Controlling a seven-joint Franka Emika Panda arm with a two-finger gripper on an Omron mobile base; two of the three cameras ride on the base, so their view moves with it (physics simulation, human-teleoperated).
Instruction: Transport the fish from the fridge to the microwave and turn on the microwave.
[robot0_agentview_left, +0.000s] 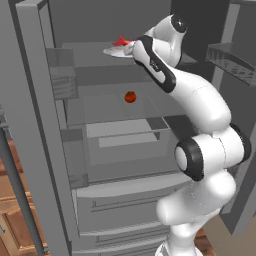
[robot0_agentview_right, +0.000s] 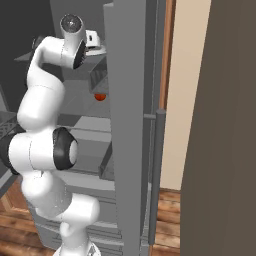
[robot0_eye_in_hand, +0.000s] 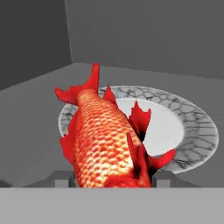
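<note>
The red-orange fish (robot0_eye_in_hand: 105, 140) lies over a white marbled plate (robot0_eye_in_hand: 192, 131) on the upper shelf of the open fridge (robot0_agentview_left: 95, 70). My gripper (robot0_eye_in_hand: 113, 177) reaches in from the front with a finger on each side of the fish's body, shut on it. The tail points away from the hand, over the plate's far rim. From the left base the fish (robot0_agentview_left: 121, 41) shows as a red tip above the plate (robot0_agentview_left: 114, 51), right beside the gripper (robot0_agentview_left: 131, 48). The microwave is out of view.
A small round tomato (robot0_agentview_left: 130, 97) sits on the shelf below the plate. Under it is a clear drawer (robot0_agentview_left: 125, 132), then the lower drawers. The open fridge door (robot0_agentview_right: 130, 125) stands close on the arm's right, and another door (robot0_agentview_left: 35, 125) on its left.
</note>
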